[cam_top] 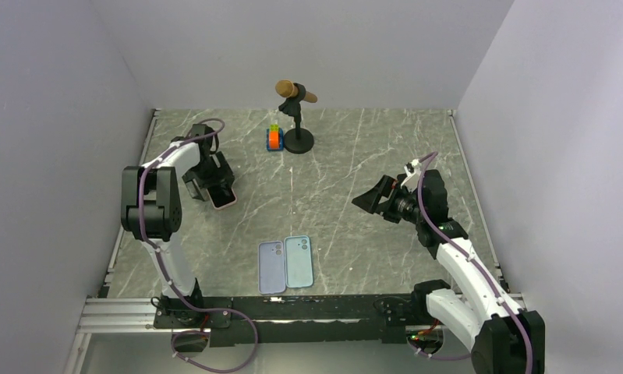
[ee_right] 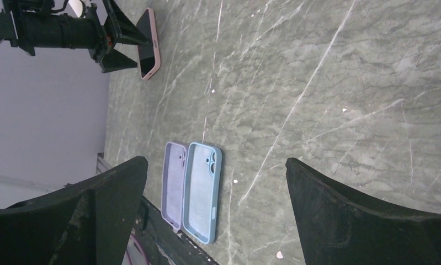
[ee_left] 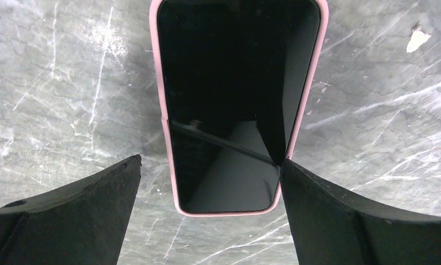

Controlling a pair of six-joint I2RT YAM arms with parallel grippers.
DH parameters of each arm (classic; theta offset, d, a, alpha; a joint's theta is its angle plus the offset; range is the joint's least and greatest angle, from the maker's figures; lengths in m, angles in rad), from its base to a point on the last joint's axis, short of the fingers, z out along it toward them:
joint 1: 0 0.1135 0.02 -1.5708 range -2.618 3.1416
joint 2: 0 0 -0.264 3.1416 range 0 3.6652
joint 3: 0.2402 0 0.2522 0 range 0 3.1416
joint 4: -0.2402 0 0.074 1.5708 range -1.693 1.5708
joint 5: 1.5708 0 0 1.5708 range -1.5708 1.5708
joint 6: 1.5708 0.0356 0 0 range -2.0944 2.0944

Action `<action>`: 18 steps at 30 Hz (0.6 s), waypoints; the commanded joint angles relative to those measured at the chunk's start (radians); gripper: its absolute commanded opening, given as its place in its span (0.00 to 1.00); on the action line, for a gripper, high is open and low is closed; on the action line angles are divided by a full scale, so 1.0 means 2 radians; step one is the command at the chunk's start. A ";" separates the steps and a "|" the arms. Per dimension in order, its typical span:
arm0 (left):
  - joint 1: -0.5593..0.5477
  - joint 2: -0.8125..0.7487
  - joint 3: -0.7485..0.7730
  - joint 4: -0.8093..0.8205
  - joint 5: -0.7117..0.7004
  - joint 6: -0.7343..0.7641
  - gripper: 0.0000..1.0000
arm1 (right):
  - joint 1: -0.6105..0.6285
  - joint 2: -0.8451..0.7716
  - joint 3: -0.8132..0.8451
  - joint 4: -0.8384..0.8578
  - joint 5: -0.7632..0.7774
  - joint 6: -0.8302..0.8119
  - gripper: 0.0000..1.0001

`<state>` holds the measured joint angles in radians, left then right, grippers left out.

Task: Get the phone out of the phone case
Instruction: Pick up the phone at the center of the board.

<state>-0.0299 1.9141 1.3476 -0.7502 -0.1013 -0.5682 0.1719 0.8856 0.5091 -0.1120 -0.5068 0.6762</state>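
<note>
The phone [ee_left: 229,83] is seen screen up, seated in its pink case [ee_left: 164,138] and laid flat on the marble table [cam_top: 355,156], centre left in the top view. The left gripper [ee_left: 211,160] is held open astride the phone's lower end. The right gripper [ee_right: 216,161] is spread wide at centre right. A lavender case [cam_top: 271,267] and a blue case [cam_top: 299,262] are laid side by side at bottom centre.
</note>
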 commanded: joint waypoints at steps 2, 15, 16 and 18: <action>-0.001 0.016 0.015 0.005 0.011 0.005 0.99 | 0.001 0.002 0.000 0.025 0.000 0.001 1.00; 0.007 0.039 0.026 0.025 0.046 0.006 0.92 | 0.001 0.003 -0.004 0.027 0.004 0.001 1.00; 0.007 0.037 0.023 0.028 0.046 0.006 0.92 | 0.001 0.004 -0.005 0.028 0.004 0.002 1.00; 0.007 0.039 0.026 0.027 0.046 0.005 0.95 | 0.001 0.007 -0.005 0.030 0.003 0.004 1.00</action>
<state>-0.0151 1.9770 1.4010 -0.7567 -0.0315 -0.5602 0.1719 0.8951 0.5022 -0.1036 -0.5064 0.6773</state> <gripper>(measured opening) 0.928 0.994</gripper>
